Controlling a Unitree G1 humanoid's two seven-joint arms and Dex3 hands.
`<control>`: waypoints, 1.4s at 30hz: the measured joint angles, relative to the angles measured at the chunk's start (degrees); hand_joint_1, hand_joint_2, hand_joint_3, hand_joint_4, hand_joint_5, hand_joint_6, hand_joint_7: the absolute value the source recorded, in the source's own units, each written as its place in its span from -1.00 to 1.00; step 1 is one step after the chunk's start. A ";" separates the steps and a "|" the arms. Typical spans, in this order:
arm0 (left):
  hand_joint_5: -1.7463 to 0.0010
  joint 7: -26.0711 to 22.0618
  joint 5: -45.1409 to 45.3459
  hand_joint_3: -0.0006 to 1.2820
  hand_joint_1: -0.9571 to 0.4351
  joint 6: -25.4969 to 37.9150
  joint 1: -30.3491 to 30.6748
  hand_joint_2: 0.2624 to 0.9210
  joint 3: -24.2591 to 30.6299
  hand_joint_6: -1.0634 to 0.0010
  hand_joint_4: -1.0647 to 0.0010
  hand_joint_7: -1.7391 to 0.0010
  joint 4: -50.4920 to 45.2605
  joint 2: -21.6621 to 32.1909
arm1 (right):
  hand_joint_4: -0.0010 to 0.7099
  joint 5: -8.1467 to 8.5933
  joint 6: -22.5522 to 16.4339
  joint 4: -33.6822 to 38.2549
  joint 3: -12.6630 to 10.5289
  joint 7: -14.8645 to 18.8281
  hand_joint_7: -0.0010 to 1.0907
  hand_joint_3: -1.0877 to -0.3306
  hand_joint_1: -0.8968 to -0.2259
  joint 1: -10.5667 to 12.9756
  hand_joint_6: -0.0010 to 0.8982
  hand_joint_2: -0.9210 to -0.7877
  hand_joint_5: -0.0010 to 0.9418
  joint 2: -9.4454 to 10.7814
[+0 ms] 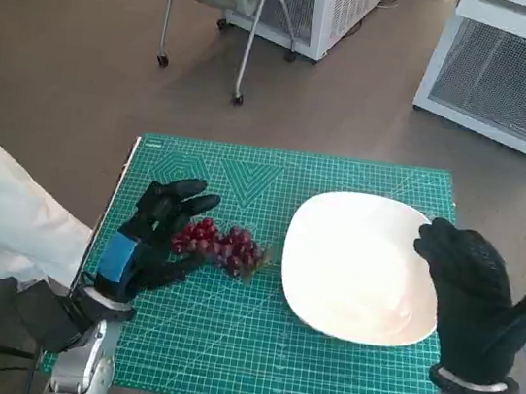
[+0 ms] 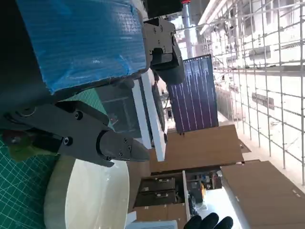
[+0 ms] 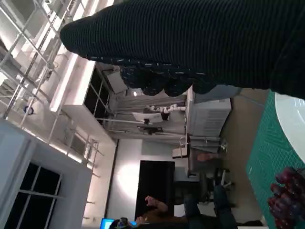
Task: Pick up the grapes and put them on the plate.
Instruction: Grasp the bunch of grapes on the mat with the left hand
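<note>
Grapes, a dark red bunch, lie on the green cutting mat covering the counter, between the fingers of the left hand. Those fingers are spread around the bunch: one set reaches past its far side, another lies along its near side; firm contact cannot be confirmed. The white plate sits just beyond the bunch, on the side away from the left hand, apart from the grapes. The right hand hovers over the plate's outer edge, fingers apart and holding nothing. In the right wrist view the grapes appear beside the plate rim.
</note>
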 measured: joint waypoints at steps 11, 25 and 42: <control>0.14 -0.02 -0.01 -0.85 0.00 0.00 0.09 1.00 -0.24 0.84 0.79 -0.03 -0.02 -0.06 | 0.25 -0.32 0.02 0.10 0.56 0.00 0.59 0.50 0.57 -0.15 -0.45 -1.00 0.08 0.08; 0.14 -0.02 -0.03 -0.85 0.00 0.03 0.23 1.00 -0.38 0.82 0.79 -0.03 -0.95 -0.15 | 0.23 -0.76 -0.21 1.33 1.27 0.52 0.61 0.48 0.57 -0.54 -0.47 -1.00 0.06 0.04; 0.14 -0.01 0.13 -0.85 0.00 0.02 0.38 1.00 -0.49 0.82 0.78 -0.03 -1.00 -0.13 | 0.22 -1.18 -0.58 1.73 1.20 0.93 0.65 0.46 0.58 -0.96 -0.49 -1.00 0.06 -0.42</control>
